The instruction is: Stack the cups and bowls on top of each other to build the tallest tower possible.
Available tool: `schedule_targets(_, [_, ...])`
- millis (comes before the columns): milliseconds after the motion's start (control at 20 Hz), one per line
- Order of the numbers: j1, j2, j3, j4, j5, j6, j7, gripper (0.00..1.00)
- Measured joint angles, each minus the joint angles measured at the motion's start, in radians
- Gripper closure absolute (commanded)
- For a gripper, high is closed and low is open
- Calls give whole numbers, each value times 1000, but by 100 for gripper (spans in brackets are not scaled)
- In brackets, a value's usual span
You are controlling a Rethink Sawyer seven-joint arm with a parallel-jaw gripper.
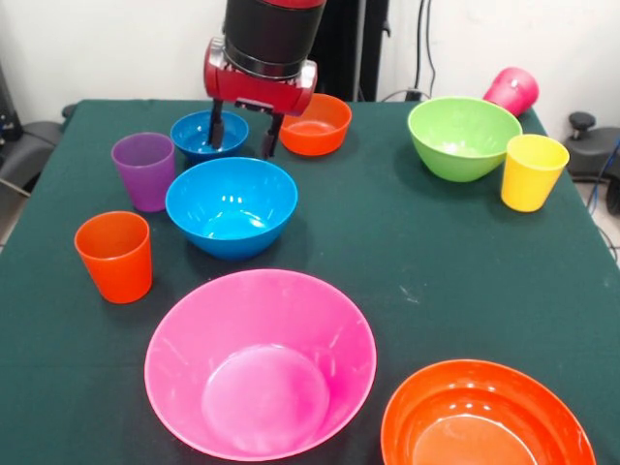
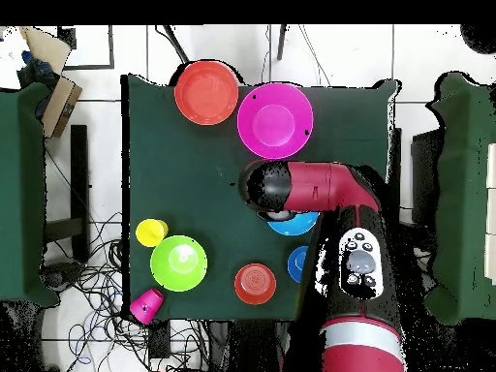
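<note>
The end effector (image 1: 242,128) hangs open and seemingly empty above the far rim of the medium blue bowl (image 1: 232,206).

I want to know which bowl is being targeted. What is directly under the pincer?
The pincer hangs open above the medium blue bowl. One finger overlaps the small bowl's rim only in the front view; the overhead view is blocked by the arm.
</note>
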Motion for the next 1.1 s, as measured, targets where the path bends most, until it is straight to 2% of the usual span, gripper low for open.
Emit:
schedule_targets(500, [3,-10,0,47,0,0,0,0])
schedule_targets(1100, [50,-22,-6,77,0,0,0,0])
